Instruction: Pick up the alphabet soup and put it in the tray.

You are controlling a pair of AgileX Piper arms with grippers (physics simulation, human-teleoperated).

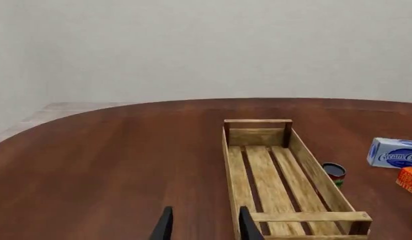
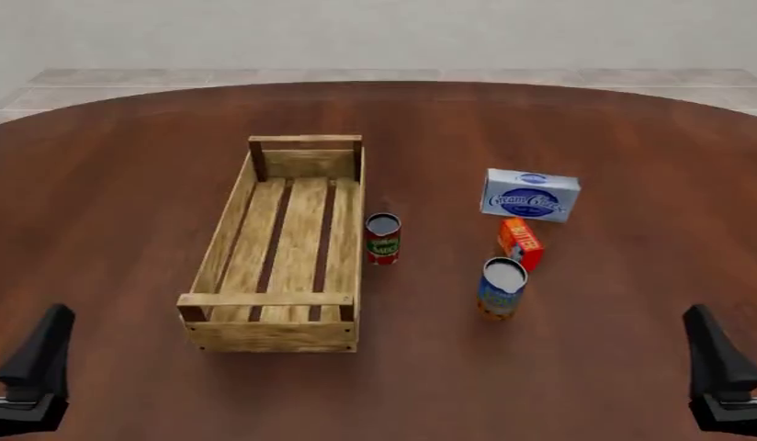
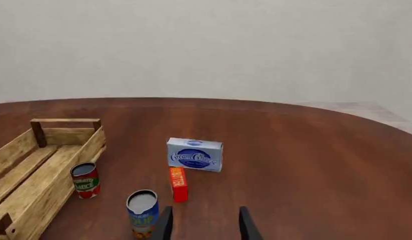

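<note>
The alphabet soup (image 2: 502, 288) is a can with a blue and orange-yellow label and a pale top, standing upright right of the tray; the right wrist view also shows the can (image 3: 142, 213). The tray (image 2: 283, 246) is a long light-wood slatted crate, empty, left of centre, seen too in the left wrist view (image 1: 279, 177) and the right wrist view (image 3: 39, 170). My left gripper (image 1: 202, 226) is open near the table's front left, apart from everything. My right gripper (image 3: 206, 225) is open at the front right, short of the soup can.
A smaller red-and-green can (image 2: 382, 239) stands just right of the tray. A white and blue cream cheese box (image 2: 531, 195) and a small orange box (image 2: 520, 243) lie behind the soup can. The round brown table (image 2: 599, 367) ends at a curved far edge.
</note>
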